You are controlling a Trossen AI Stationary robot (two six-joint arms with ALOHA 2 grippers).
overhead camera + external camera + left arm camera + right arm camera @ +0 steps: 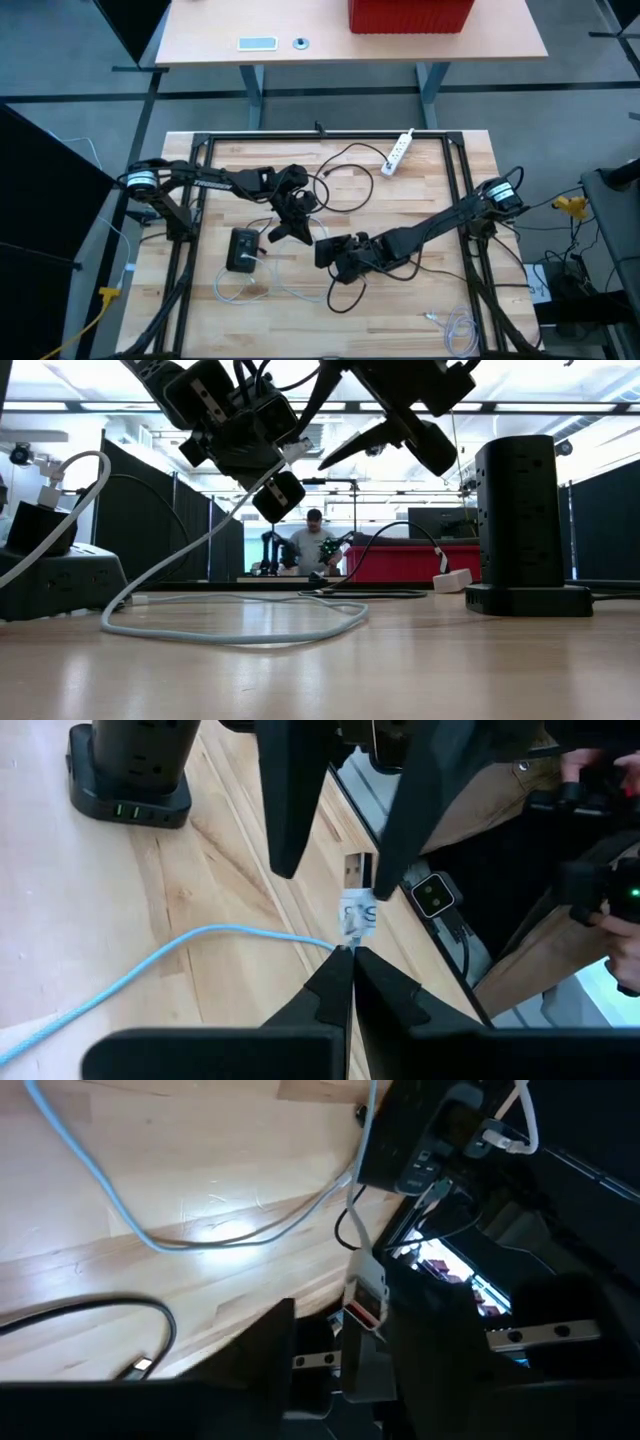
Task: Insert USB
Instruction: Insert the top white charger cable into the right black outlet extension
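A USB plug with a white label (357, 910) on a light blue cable (190, 945) is held above the wooden table by my left gripper (345, 982), which is shut on the cable. My right gripper (345, 830) is open, one finger on either side of the plug's metal tip (358, 870). The right wrist view shows the plug (366, 1295) between that gripper's own fingers. In the high view the two grippers (290, 225) (318, 245) meet at mid-table. A black power tower (130, 770) (243, 248) with lit USB ports stands on its base nearby. My left gripper pinches the cable just behind the plug body (346, 946) between its two fingertips. The plug sticks out beyond the fingers, clear of the table. The cable hangs slack below the gripper (230, 510) and loops on the tabletop (250, 630). My right gripper has one finger (395, 850) close beside the plug's tip; I cannot tell whether it touches.
A white power strip (398, 150) and a black cable (345, 185) lie toward the far edge. A white cable coil (455, 325) sits near the right near corner. Black frame rails (462, 170) border the table. A person (315, 545) stands in the room behind.
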